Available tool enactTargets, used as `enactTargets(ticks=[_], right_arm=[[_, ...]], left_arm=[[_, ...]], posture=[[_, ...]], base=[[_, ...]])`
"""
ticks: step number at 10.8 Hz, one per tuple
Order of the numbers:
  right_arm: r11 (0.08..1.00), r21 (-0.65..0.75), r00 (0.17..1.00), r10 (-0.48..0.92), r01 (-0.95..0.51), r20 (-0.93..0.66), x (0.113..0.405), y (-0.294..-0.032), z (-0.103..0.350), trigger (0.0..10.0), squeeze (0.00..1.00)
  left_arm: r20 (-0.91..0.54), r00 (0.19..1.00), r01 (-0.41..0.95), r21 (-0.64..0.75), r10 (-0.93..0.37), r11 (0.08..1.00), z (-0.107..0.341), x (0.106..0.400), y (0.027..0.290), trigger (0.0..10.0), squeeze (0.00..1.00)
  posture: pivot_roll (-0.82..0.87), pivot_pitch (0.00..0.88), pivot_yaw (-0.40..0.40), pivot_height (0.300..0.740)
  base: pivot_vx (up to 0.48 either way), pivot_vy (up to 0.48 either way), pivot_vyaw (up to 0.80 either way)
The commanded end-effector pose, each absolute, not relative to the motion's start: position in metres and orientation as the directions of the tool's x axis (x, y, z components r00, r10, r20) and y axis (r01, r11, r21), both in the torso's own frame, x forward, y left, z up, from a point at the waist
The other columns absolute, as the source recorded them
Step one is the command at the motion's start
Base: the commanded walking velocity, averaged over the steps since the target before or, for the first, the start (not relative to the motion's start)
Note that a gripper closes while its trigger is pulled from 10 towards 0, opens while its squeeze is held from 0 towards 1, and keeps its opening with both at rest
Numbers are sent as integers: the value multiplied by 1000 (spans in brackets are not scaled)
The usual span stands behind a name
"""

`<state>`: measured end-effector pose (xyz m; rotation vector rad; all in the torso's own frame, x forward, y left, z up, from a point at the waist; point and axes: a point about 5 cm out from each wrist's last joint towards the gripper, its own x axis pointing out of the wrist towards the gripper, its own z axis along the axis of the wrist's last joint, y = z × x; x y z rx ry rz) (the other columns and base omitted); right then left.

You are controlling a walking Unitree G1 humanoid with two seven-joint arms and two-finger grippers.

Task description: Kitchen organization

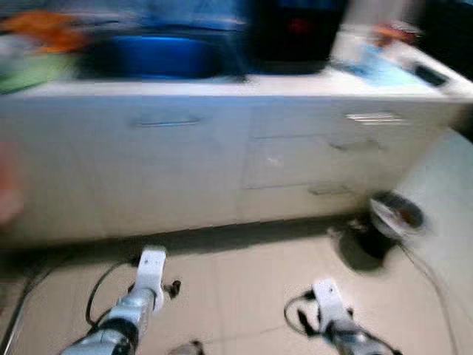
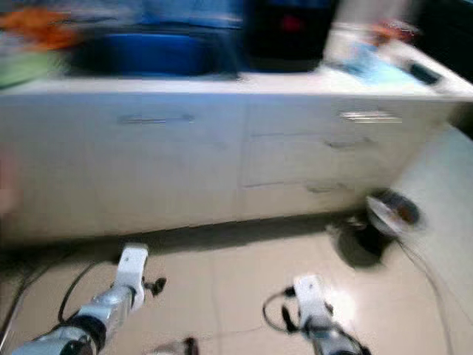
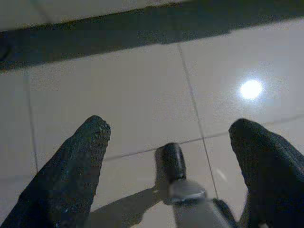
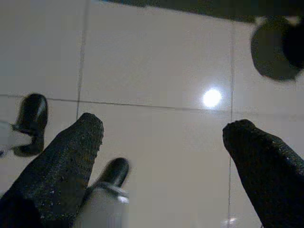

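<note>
The head views are blurred. A white kitchen counter (image 1: 222,87) with cabinet doors and drawers (image 1: 310,159) stands ahead of me. On it are a blue sink basin, a dark appliance (image 1: 292,33), and blurred orange and green items (image 1: 37,44) at the left. Both silver arms hang low over the tiled floor, the left arm (image 1: 148,277) and the right arm (image 1: 329,303). My left gripper (image 3: 169,126) is open above bare tiles. My right gripper (image 4: 165,124) is also open, and neither holds anything.
A dark round object with a pale top (image 1: 388,222) sits on the floor at the right, near the cabinet base, with a cable trailing from it. More clutter (image 1: 384,52) lies on the counter's right end. A blurred pinkish shape (image 1: 7,192) is at the left edge.
</note>
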<state>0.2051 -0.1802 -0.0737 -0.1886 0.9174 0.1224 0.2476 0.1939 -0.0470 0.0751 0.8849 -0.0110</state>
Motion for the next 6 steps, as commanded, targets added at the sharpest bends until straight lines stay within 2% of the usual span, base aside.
enactTargets(ticks=[1,6], right_arm=[[976,-115,604,21,-186,-797,205,-181,-74,10000,0],[975,-112,602,26,-190,-798,204,-179,-74,10000,0]], left_arm=[[-777,629,53,72,23,996,-47,248,195,10000,0],[-779,626,58,68,17,996,-46,249,194,10000,0]], posture=[[23,0,-45,740],[25,0,-44,740]], base=[[368,0,0],[480,0,0]])
